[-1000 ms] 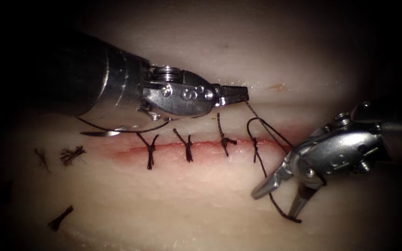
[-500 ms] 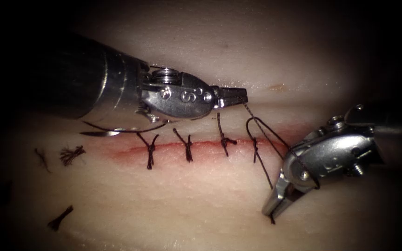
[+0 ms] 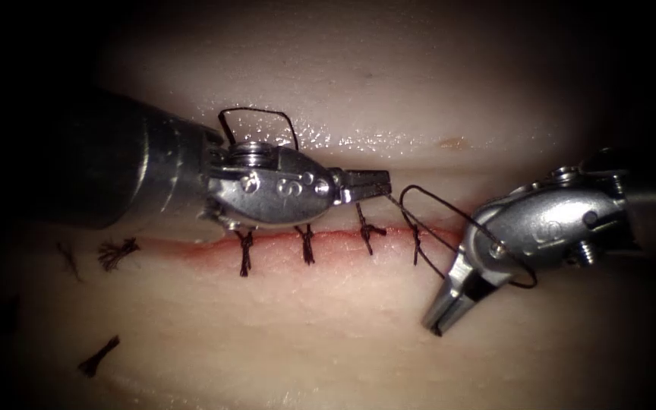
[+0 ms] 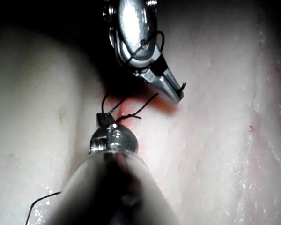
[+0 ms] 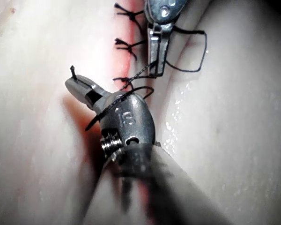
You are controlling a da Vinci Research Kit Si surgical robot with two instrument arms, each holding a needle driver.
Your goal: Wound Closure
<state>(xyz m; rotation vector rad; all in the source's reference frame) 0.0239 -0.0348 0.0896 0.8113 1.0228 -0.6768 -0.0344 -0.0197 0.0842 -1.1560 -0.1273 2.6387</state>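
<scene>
Both tools clamp thread (image 3: 427, 199): the left tool (image 3: 377, 183), jaws closed, pinches the strand above the cut (image 3: 328, 237); the right tool (image 3: 440, 319), jaws closed, grips the short tail, a loop round its wrist. Needle hidden, its whereabouts unclear.

Both grippers, left (image 3: 377, 183) and right (image 3: 442, 319), grip thread (image 3: 427, 199) over the cut (image 3: 328, 239).

Three cut ends of thread lie near the left edge of the tissue (image 3: 328, 334): a frayed tuft (image 3: 118, 253), a thin strand (image 3: 68, 260) just beside it toward the edge, and a short piece (image 3: 99, 356) nearer the lower left corner. Red fluid (image 3: 335, 240) forms a thin band across the middle. A small brownish speck (image 3: 453, 142) sits toward the upper edge.
</scene>
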